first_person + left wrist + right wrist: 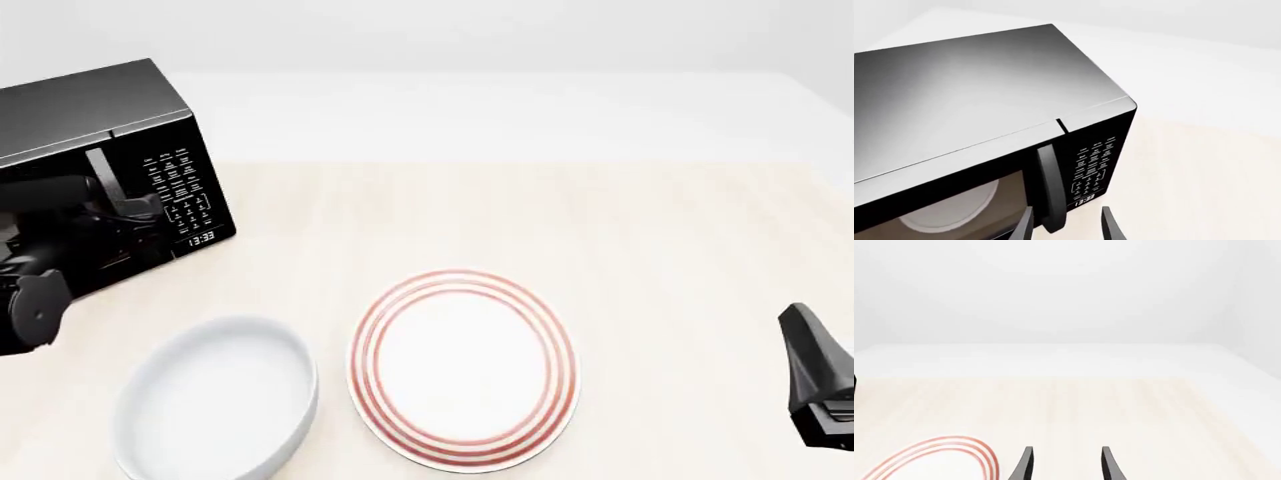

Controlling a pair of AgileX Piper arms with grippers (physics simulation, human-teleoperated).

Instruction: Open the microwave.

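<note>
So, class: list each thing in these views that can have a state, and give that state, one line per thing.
microwave: door shut, clock lit, turntable showing through the window.
door handle: upright, between the left gripper's fingers, not yet clamped.
left gripper: open, astride the handle.
right gripper: open, holding nothing.
white bowl: upright, empty.
red-ringed plate: flat on the table, empty.

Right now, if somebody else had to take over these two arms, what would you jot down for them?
Left gripper: open, fingers either side of the door handle, not yet closed on it.
Right gripper: open, holding nothing, idle over the table near the red-ringed plate.
Microwave: far left of the table, door shut.
White bowl: beside the plate, not involved.
Left to do: grip the handle, swing the door open.
</note>
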